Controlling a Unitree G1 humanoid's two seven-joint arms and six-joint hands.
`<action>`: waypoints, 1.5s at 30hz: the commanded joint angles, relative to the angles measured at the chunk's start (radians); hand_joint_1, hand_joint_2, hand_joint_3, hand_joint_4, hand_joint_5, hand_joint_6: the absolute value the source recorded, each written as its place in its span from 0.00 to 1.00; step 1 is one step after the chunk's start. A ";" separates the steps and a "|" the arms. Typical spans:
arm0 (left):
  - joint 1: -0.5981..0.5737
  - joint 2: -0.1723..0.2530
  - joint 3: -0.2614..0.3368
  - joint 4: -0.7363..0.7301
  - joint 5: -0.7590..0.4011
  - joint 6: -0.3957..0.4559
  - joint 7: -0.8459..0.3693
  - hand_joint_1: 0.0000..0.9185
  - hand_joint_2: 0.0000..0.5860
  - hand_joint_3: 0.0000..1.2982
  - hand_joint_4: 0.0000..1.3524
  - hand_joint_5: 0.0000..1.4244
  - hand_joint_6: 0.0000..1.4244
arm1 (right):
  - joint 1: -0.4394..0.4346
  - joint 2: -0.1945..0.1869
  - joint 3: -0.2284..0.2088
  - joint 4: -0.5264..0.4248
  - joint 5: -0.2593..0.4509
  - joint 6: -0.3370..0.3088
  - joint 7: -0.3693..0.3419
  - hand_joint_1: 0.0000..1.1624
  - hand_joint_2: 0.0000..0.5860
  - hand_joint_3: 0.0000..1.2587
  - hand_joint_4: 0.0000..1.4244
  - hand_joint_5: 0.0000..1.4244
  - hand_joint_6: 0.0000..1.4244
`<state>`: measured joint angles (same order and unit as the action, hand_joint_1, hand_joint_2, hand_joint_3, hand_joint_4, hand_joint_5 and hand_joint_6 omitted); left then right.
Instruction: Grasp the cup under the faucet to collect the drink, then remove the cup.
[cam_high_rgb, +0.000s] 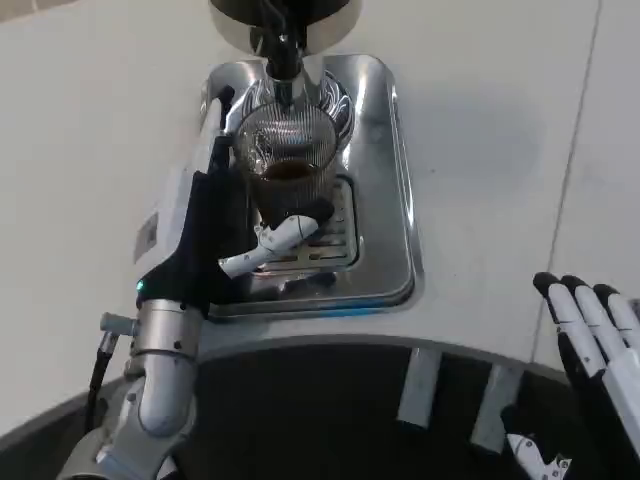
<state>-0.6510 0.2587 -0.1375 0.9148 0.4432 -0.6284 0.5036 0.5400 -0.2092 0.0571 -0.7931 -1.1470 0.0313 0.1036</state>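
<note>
A ribbed glass cup (288, 150) with a little dark drink in it stands on the steel drip tray (385, 200), right under the black faucet (281, 52). My left hand (215, 225) has come against the cup's left side. Its black fingers run up along the glass and its white thumb (275, 240) lies across the cup's front base, but the hand is open and does not grip the cup. My right hand (600, 350) hangs at the lower right, well away from the machine, with its fingers straight, apart and holding nothing.
The slotted grate (335, 240) lies in the tray in front of the cup. The machine's round dark head (285, 15) is at the top edge. A dark curved table edge (330, 400) with two grey brackets (420, 385) runs along the bottom. White tabletop surrounds the tray.
</note>
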 joint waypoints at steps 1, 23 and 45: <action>0.004 -0.009 -0.005 0.011 -0.003 -0.027 0.007 0.50 0.09 0.00 0.00 0.13 0.15 | -0.023 0.009 0.011 0.006 -0.003 0.003 0.031 0.41 0.78 0.00 0.00 0.00 0.00; -0.071 -0.030 -0.076 0.082 0.069 0.066 0.066 0.68 0.14 0.13 0.14 0.36 0.51 | -0.074 0.054 0.012 -0.005 0.009 0.042 0.107 0.36 0.73 0.00 0.00 0.00 0.00; -0.043 -0.166 -0.060 0.056 -0.006 0.050 0.144 0.87 0.10 0.96 0.94 0.96 1.00 | -0.123 0.098 0.024 -0.031 -0.040 0.114 0.202 0.31 0.71 0.00 0.00 0.00 0.00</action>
<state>-0.7387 0.0898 -0.1975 0.9677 0.4384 -0.5764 0.6581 0.4229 -0.1211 0.0757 -0.8179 -1.1764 0.1368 0.2884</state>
